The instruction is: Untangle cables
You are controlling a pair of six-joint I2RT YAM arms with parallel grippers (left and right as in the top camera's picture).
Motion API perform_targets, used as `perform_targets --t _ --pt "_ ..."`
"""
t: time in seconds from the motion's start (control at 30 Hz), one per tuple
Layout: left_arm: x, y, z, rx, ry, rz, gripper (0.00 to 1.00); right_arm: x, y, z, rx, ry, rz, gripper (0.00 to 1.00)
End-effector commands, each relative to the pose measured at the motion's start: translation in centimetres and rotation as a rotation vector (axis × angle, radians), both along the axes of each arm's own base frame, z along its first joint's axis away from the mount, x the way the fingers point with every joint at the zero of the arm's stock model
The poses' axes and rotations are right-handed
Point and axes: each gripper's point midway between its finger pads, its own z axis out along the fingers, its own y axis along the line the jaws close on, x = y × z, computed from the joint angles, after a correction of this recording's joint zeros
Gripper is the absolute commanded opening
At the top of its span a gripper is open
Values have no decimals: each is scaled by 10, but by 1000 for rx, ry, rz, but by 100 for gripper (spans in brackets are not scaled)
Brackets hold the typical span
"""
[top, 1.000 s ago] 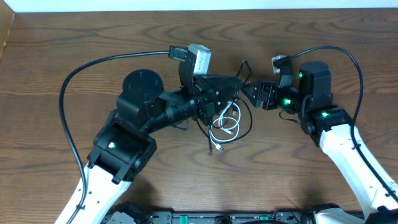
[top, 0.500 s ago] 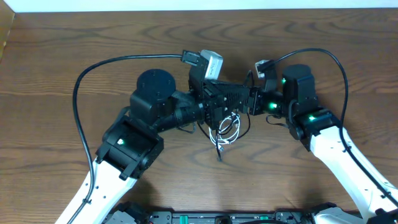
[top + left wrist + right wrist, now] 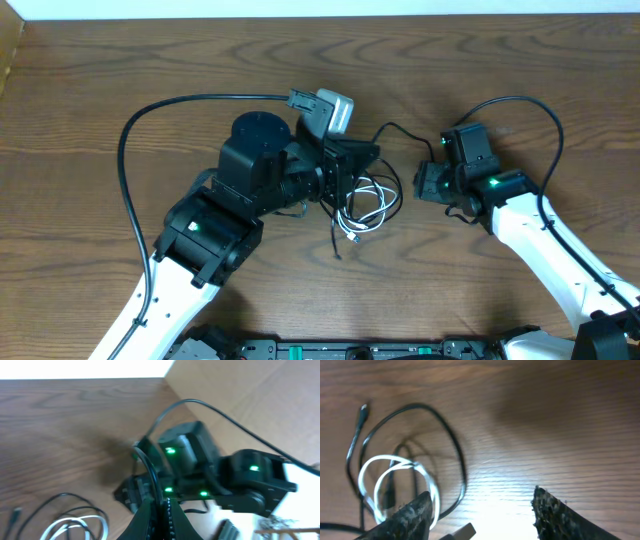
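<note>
Overhead: the left gripper [image 3: 352, 165] partly covers the looped cables [image 3: 372, 200] on the table [image 3: 120, 70]. The right gripper [image 3: 422, 186], just beside them, is part open and empty.
Left wrist: blurred fingers [image 3: 143, 522] are pressed together, pinching a black cable [image 3: 150, 467].
Right wrist: the fingers [image 3: 410, 515] are spread and empty. The white cable [image 3: 375, 472] is cut off below.

text: none is reading legibly in any view | labels, brands, numbers, signs: none is showing either

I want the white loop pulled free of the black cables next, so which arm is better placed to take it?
Probably right: the right pincer is open, empty and facing the white cable, while the left pincer is shut on a black cable.
</note>
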Motion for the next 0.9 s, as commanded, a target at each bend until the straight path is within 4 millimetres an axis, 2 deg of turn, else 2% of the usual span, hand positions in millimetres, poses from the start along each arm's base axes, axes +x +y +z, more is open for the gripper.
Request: perform_targets --t 0.0,0.03,0.1,0.13,0.17,0.23,0.3,0.43,0.57,0.73,0.87 --pt "15 15 8 36 -67 85 6 6 -14 0 -53 -13 -43 63" --pt "17 17 8 42 -70 100 7 6 -14 0 -51 -13 -43 63" --pt "20 19 7 49 -72 124 7 4 -3 0 2 -1 -14 71" --pt "21 19 6 48 -67 127 7 1 14 3 87 9 48 80" --pt "22 19 4 51 -57 128 7 -5 45 13 218 1 219 85" --pt "24 17 -3 64 -40 127 7 -23 91 41 428 -66 537 81" --pt "33 17 -15 80 -4 162 7 -36 112 63 568 -108 676 80" --pt "54 22 -35 54 131 303 7 -41 120 74 632 -122 723 83" --pt "60 13 -37 -11 195 314 8 -45 124 74 637 -120 744 86" --pt "60 5 -21 -101 205 295 7 -49 130 76 635 -135 783 86" --pt "52 -13 6 -227 211 195 7 -42 135 83 634 -194 808 86"
